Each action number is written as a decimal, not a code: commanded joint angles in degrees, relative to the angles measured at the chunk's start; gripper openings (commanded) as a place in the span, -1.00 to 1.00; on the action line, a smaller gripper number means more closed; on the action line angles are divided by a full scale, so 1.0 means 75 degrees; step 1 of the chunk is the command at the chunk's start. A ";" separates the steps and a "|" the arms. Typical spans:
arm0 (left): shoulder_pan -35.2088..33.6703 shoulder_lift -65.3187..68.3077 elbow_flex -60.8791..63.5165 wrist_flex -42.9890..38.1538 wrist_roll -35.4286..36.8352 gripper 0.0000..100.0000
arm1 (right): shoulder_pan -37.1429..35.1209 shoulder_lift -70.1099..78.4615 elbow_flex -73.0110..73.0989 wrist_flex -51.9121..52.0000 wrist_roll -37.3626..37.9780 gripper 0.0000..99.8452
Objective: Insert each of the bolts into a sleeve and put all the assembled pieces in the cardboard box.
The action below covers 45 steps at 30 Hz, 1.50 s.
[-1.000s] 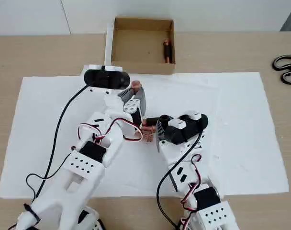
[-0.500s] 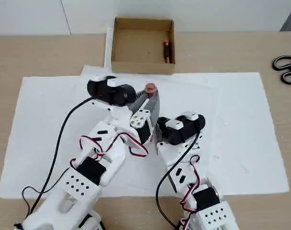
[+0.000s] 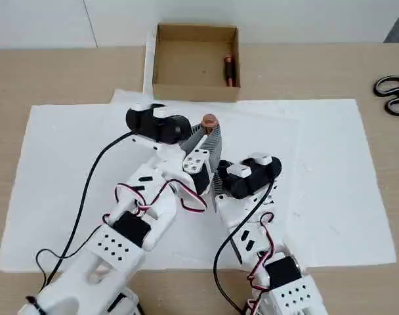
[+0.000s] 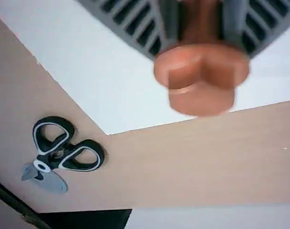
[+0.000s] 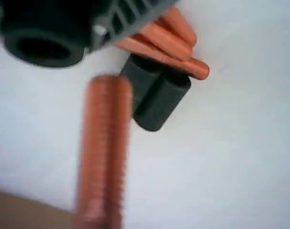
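Bolt (image 4: 201, 78) is clamped in the left tool (image 3: 208, 134), jaws closed tight on the shank and the head poking out past the fingertips. It's held off the paper, mid-sheet, just near of the cardboard box (image 3: 196, 94), and not in a sleeve yet. Right tool (image 3: 216, 182) sits just near-right of it and looks closed on a black sleeve (image 5: 42, 45), bore open. A threaded shank (image 5: 103, 148) sits just beside that bore, not entered; can't confirm it's the same bolt. Done so far: one assembled piece (image 3: 229, 71) lying against the box's right wall. Left to do: this pair, plus loose sleeves (image 5: 157, 98) (two, side by side) touching loose bolts (image 5: 169, 40) (at least two) on the paper (image 3: 331, 170). My read is that the job is well short of half done. Materials: the bolts are copper-coloured, with a round flange under a hex-ish cap and fine thread. The sleeves are matte black smooth tubes. The jaws are grey ribbed lattice. The box is plain brown cardboard, open top, shallow. The paper is white and lightly creased, on a pale wood-grain desk (image 3: 55, 72). Scissors (image 3: 393, 94) lie far right, well clear.
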 commanded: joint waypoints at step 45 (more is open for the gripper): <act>0.0152 0.0352 0.0205 -0.0586 0.0328 -0.99 | -0.0264 -0.0147 0.0070 -0.0006 -0.0316 -0.99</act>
